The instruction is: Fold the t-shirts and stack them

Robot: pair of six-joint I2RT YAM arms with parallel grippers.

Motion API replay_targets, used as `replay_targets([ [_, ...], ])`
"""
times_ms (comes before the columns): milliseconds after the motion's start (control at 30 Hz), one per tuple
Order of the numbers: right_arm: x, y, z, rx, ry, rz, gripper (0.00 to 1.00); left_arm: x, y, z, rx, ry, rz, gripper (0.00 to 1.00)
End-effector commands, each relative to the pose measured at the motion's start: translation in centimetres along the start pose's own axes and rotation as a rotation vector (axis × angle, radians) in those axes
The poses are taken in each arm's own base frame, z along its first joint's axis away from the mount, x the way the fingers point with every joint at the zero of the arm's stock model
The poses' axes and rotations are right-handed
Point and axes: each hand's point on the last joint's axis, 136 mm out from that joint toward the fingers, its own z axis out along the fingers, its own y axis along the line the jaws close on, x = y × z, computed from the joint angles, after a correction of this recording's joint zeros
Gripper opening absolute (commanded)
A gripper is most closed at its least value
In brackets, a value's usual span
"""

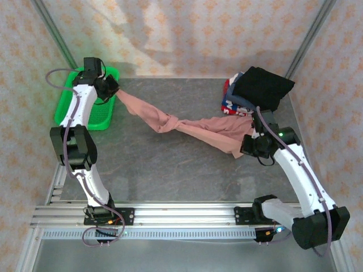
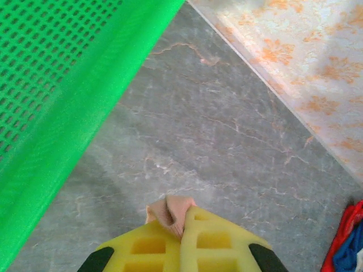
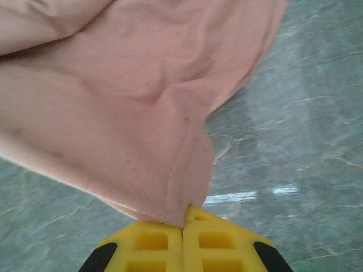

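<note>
Top external view has the dusty-pink t-shirt (image 1: 193, 129) strung across the bench (image 1: 170, 175) between both arms, twisted like a rope near its middle. The left tool (image 2: 181, 221) is clamped on one corner beside the green basket (image 1: 85, 116). The right tool (image 3: 182, 224) is clamped on a hem near the stacked t-shirts (image 1: 264, 85). The cloth looks light and limp and is likely to sag, so corners and hems are the best holds. The twist hides which side faces up, and no print can be made out.
</note>
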Motion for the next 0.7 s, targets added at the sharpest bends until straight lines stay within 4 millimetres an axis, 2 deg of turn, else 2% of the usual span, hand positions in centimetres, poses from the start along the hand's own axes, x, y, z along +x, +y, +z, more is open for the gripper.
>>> replay_targets([
  [0,1.5,2.7,0.1,-0.172,0.081,-0.005,0.00,2.9,1.1,2.3,-0.044,0.105,-0.009,0.22],
  [67,2.6,3.9,1.0,-0.240,0.136,0.021,0.00,4.8,1.4,2.8,-0.054,0.131,-0.012,0.40],
  [167,4.6,5.4,2.4,-0.286,0.200,0.015,0.00,6.8,0.9,2.0,-0.055,0.139,0.022,0.52],
  [233,6.3,6.3,3.6,-0.301,0.259,0.000,0.00,8.3,-0.3,1.3,-0.041,0.149,0.066,0.55],
  [300,8.0,6.1,5.0,-0.251,0.324,-0.014,0.00,10.3,-2.2,0.6,-0.012,0.167,0.139,0.58],
  [367,9.5,4.5,6.4,-0.144,0.388,-0.015,0.00,13.3,-4.6,0.3,0.025,0.215,0.234,0.60],
  [433,10.0,2.9,7.2,-0.050,0.414,-0.009,0.00,16.7,-6.3,0.8,0.064,0.305,0.306,0.61],
  [567,9.0,2.7,7.4,-0.022,0.367,0.002,0.00,22.1,-7.3,1.6,0.054,0.453,0.426,0.61],
  [667,9.0,2.4,7.7,-0.001,0.373,0.000,0.00,24.4,-6.5,3.2,-0.009,0.518,0.482,0.60],
])
